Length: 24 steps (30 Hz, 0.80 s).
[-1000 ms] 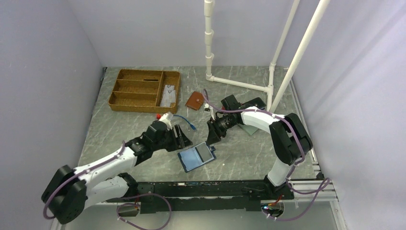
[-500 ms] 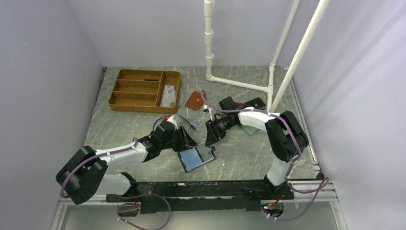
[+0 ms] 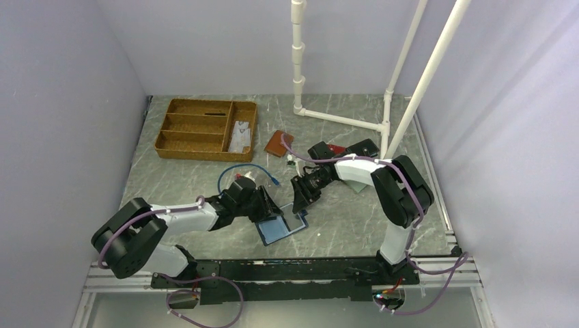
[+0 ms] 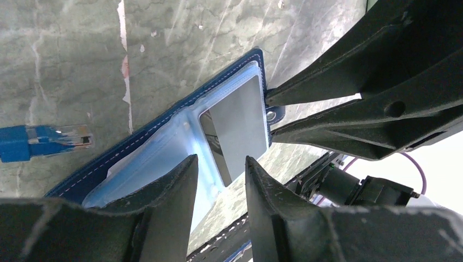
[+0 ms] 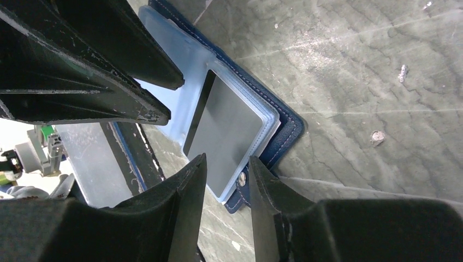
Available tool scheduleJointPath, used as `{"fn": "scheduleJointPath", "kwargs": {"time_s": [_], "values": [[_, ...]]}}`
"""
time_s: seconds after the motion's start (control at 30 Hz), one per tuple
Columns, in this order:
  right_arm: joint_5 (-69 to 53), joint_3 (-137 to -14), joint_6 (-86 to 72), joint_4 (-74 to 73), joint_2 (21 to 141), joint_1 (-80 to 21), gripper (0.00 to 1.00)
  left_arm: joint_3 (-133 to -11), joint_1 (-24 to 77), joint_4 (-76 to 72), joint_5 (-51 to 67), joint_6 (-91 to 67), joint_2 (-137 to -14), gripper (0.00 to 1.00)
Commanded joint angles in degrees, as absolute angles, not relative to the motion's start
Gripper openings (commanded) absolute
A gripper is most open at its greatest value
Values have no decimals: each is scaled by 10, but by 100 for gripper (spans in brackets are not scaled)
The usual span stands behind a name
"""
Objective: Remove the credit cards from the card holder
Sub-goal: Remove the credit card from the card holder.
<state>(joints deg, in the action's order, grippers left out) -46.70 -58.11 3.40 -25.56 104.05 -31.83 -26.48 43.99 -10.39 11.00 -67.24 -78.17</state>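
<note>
The navy card holder (image 3: pixel 276 231) lies open on the table, its light blue inside (image 4: pixel 158 158) facing up. A pale grey credit card (image 4: pixel 237 128) sits in the clear sleeve on one half, also seen in the right wrist view (image 5: pixel 226 134). My left gripper (image 3: pixel 265 205) (image 4: pixel 221 164) hovers open low over the holder's left half, nothing between its fingers. From the far side, my right gripper (image 3: pixel 300 198) (image 5: pixel 227 161) stands open over the card's corner and the snap tab (image 5: pixel 241 178). The two grippers face each other closely.
A wicker tray (image 3: pixel 198 128) at the back left holds pale cards (image 3: pixel 239 135) in its right compartment. A tan-brown wallet (image 3: pixel 276 143) and a red wallet (image 3: pixel 334 147) lie behind the grippers. A blue cable (image 3: pixel 235 171) with plug (image 4: pixel 43 142) loops beside my left gripper. White pipes (image 3: pixel 341 119) stand at the back.
My left arm has stretched forward and dropped onto the holder's left half while its jaws narrowed. My right gripper has crept down to the holder's far corner, closing slightly.
</note>
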Motion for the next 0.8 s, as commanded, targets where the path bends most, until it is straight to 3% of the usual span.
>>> {"fn": "scheduleJointPath", "kwargs": {"time_s": [0.0, 0.47, 0.7, 0.77], "values": [[-452, -592, 26, -249, 1050, -322, 36, -271, 443, -133, 107, -704, -796, 42], [-488, -593, 19, -250, 1068, -324, 29, -251, 444, -179, 111, -760, -845, 35], [-509, -594, 15, -249, 1081, -329, 18, -243, 443, -217, 123, -780, -865, 34], [-514, -597, 18, -253, 1085, -333, 16, -239, 444, -222, 120, -783, -863, 30]]}}
